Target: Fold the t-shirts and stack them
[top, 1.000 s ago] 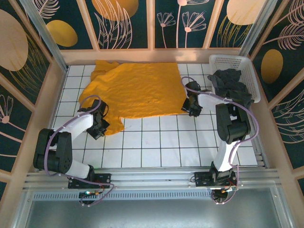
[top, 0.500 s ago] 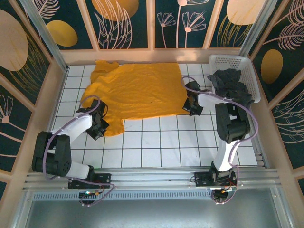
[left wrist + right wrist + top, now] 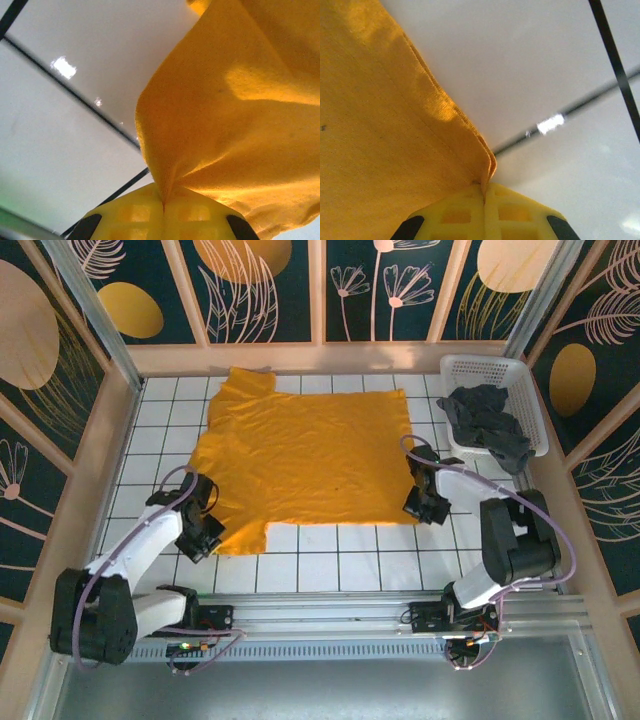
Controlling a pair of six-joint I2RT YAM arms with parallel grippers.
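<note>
— Spreading okay?
— I see the orange-yellow t-shirt [image 3: 305,455] flat mid-table. The white basket [image 3: 480,367], far right, holds the bunched charcoal t-shirt [image 3: 487,425].
— Grippers?
— Both clamped tight on orange hem: left gripper [image 3: 207,537] on the near-left corner, right gripper [image 3: 420,508] on the near-right.

First t-shirt [image 3: 300,455] lies on table [image 3: 340,562], second t-shirt [image 3: 487,425] in far-right basket [image 3: 480,367].

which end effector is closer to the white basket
Right. The right end effector sits just left of the basket, clamped on the orange t-shirt's corner; the left end effector holds the other near corner, far across the shirt.
</note>
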